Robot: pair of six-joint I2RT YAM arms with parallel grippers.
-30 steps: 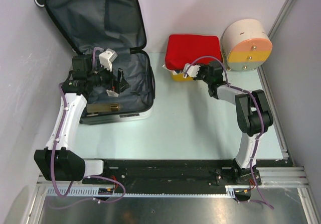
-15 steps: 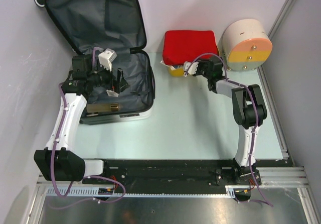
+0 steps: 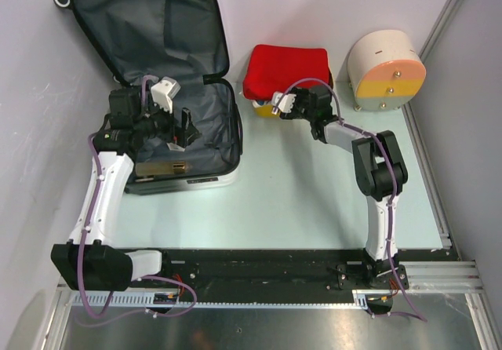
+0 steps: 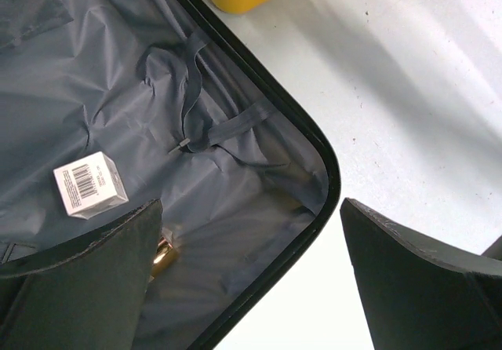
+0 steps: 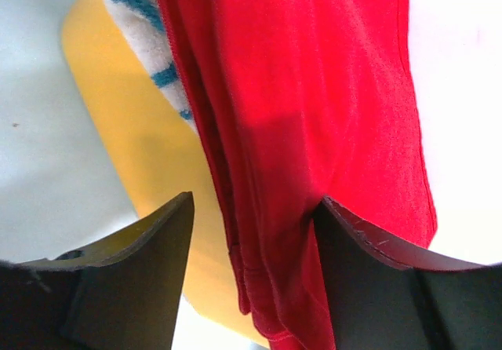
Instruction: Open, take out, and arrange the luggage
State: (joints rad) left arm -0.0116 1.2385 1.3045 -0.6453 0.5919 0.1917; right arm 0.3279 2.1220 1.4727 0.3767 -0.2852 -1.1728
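The table (image 3: 314, 201) is pale green with both of my arms mounted at its near edge. The luggage (image 3: 141, 28) stands at the far left of the table and is open. Its lid is raised towards the back wall, its base half lies flat, and dark grey lining shows in both halves. The round drawer box (image 3: 386, 71), cream over orange and yellow bands, sits in the far right corner, well apart from the luggage. A folded red cloth (image 3: 286, 69) lies at the far middle of the table, on top of the yellow basket (image 5: 141, 146). A cream towel with blue stripes (image 5: 149, 44) shows beneath the cloth. My left gripper (image 4: 251, 205) hangs over the near right corner of the luggage base with its jaws spread wide and nothing between them. My right gripper (image 5: 255, 201) is at the near edge of the red cloth with its jaws apart. The cloth's folded edge lies between them, and the basket shows in the gap beside it, so I record no grip. A small white carton with a barcode (image 4: 89, 184) rests on the lining in the base. A brass-coloured item (image 4: 161, 254) lies near it, mostly hidden behind my left finger, and I cannot identify it.
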